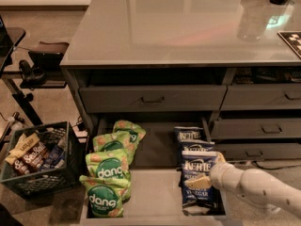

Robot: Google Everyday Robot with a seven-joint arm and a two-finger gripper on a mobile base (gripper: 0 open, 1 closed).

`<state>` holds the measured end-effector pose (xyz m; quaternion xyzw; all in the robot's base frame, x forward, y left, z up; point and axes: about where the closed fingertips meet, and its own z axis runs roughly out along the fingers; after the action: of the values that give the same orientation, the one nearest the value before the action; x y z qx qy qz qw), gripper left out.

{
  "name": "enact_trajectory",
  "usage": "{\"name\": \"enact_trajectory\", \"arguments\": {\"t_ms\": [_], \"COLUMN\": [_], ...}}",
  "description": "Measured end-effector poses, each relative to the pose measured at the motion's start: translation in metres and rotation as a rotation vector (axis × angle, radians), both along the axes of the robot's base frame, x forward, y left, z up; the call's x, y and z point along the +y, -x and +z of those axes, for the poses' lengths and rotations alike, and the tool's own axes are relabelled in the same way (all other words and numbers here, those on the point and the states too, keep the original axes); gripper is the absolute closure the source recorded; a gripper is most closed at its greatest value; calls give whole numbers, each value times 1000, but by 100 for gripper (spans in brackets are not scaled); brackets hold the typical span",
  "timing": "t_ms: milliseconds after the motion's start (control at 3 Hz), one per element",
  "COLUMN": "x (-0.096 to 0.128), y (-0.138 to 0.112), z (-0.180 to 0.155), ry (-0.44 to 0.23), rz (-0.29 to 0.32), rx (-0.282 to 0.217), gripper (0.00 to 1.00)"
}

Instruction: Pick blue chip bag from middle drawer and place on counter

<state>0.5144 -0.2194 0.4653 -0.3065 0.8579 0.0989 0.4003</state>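
Nearest the viewer, the middle drawer is pulled open, showing a pale flat floor. On its left lies a row of green "dang" bags, overlapping from front to back. On its right are three dark blue Kettle bags, also overlapping in a row. The front one, the blue chip bag, stands leaning back in the drawer. A white robot arm reaches in from the lower right, and its gripper rests against the face of this bag; the gripper is wide open. On the floor to the left stands a dark crate of snacks. Above the open drawer is a closed drawer. Farthest, the glossy grey bench stretches away.
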Motion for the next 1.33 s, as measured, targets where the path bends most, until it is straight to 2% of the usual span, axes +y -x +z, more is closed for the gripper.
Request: {"name": "enact_trajectory", "arguments": {"t_ms": [667, 1000, 1333], "x": [13, 17, 17], "y": [-16, -21, -22], "z": [-39, -54, -53], "ry": [85, 126, 129], "rz": [9, 0, -3], "rx": [-42, -45, -49], "gripper": [0, 11, 30]}}
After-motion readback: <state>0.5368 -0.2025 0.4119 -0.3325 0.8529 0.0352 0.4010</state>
